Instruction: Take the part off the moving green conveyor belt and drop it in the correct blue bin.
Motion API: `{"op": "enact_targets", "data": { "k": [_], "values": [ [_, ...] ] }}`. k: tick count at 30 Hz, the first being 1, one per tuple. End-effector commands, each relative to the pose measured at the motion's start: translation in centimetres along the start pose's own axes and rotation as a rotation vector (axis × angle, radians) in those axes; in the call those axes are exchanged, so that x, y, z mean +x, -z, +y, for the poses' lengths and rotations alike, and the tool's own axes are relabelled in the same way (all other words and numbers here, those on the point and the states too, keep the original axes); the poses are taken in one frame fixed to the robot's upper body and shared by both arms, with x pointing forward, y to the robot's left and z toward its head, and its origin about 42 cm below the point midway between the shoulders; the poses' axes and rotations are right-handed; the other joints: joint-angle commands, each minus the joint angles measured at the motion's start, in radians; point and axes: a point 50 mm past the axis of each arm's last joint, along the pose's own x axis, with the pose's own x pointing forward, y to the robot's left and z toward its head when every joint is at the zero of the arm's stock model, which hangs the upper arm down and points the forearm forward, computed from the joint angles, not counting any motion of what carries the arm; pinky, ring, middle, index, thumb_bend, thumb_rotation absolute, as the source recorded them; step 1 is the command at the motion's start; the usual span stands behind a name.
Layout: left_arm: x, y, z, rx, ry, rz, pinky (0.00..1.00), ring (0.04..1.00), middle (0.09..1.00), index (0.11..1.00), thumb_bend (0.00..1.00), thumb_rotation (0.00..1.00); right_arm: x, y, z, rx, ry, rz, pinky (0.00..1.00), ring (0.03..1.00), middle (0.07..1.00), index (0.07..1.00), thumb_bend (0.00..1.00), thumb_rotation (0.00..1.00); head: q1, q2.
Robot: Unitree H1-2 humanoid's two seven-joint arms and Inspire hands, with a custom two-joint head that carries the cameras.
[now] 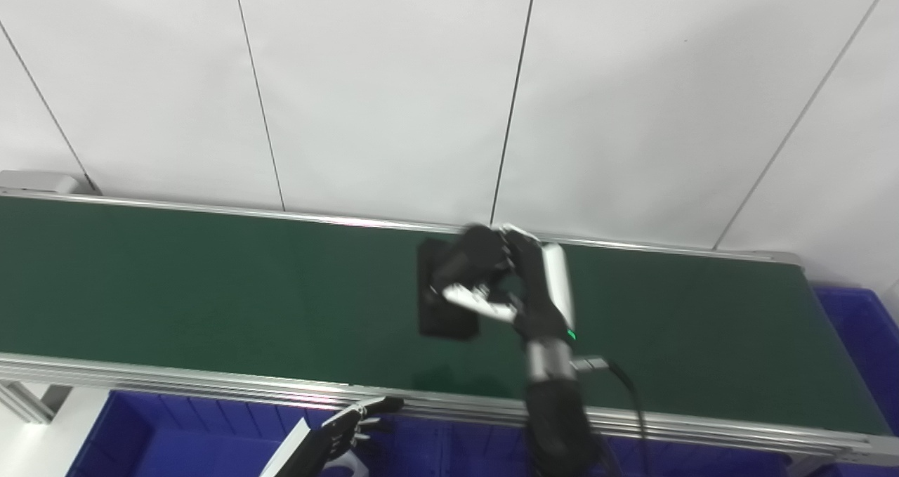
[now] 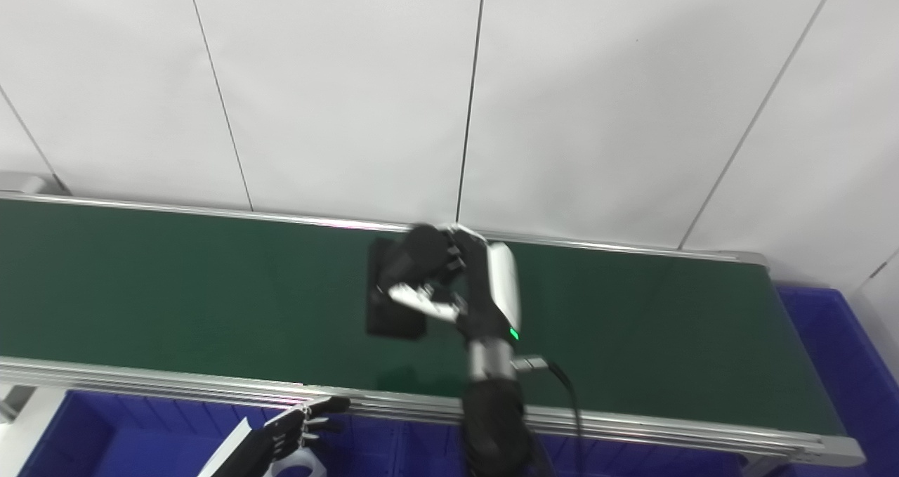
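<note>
Part: dark, rectangular plate with a thick round post, held up above the green conveyor belt, roughly mid-length. Edges blurred, so finer detail cannot be read.

Right hand is out over the belt, its arm crossing the near rail from below. Fingers curl down over the right portion of the part, thumb pale and angled beneath them toward the plate. Hand holds the part in both views. A green indicator light shows on the wrist, and a black cable trails from the forearm toward the near right.

Left hand sits low at the near edge, just below the near rail and over a blue bin. Fingers are spread apart and hold nothing.

Another blue bin stands at the far right end of the belt, beyond the frame's end. Behind the belt, a white panelled wall with thin dark seams.
</note>
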Motion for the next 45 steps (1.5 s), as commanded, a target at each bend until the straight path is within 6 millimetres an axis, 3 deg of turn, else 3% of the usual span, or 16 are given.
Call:
{"op": "enact_targets", "data": {
  "k": [1,5,10,19,24,26,33,38,45],
  "values": [
    [0.3,-1.2,0.7,0.016,-0.002,-0.044,0.69,0.782,0.858,0.842,0.83,0.21,-0.4,-1.0,-1.0,0.008,0.005,-0.022,0.32,0.364,0.436,0.549,0.51,0.0,0.0,0.001],
    [0.4,-1.5,1.1,0.012,-0.002,-0.043,0.69,0.783,0.857,0.839,0.83,0.2,-4.0,0.1,-3.1,-0.014,-0.027,0.007,0.32,0.369,0.436,0.549,0.51,0.0,-0.012,0.021],
    [0.7,-2.2,1.4,-0.005,-0.001,-0.044,0.68,0.777,0.853,0.833,0.84,0.18,-6.8,1.2,-5.7,-0.056,-0.087,0.035,0.33,0.376,0.472,0.504,0.52,0.0,-0.028,0.078],
    [1.4,-3.4,2.0,-0.033,0.006,-0.057,0.66,0.756,0.835,0.823,0.84,0.17,-7.9,1.7,-8.7,-0.117,-0.16,0.104,0.33,0.377,0.439,0.55,0.51,0.0,-0.04,0.145],
    [1.4,-3.7,2.2,-0.033,0.006,-0.06,0.64,0.748,0.831,0.823,0.84,0.16,-7.9,2.3,-9.8,-0.269,-0.296,0.165,0.36,0.401,0.44,0.552,0.51,0.0,-0.044,0.162],
    [1.4,-3.8,2.3,-0.03,0.008,-0.062,0.64,0.747,0.83,0.825,0.84,0.16,-7.7,2.7,-10.0,-0.32,-0.348,0.177,0.36,0.403,0.466,0.516,0.52,0.0,-0.044,0.167],
    [1.2,-4.2,2.4,-0.031,0.009,-0.061,0.65,0.753,0.831,0.819,0.85,0.18,-7.4,3.7,-9.8,-0.45,-0.449,0.219,0.35,0.417,0.443,0.547,0.51,0.0,-0.05,0.179],
    [1.2,-4.4,2.6,-0.026,0.012,-0.056,0.65,0.76,0.833,0.815,0.85,0.18,-7.4,4.7,-9.2,-0.556,-0.503,0.235,0.36,0.418,0.482,0.493,0.52,0.0,-0.054,0.188],
    [1.2,-4.5,2.8,-0.022,0.013,-0.055,0.66,0.762,0.833,0.821,0.85,0.19,-7.6,5.6,-7.8,-0.612,-0.557,0.285,0.42,0.489,0.452,0.547,0.52,0.0,-0.062,0.191]
  ]
}}
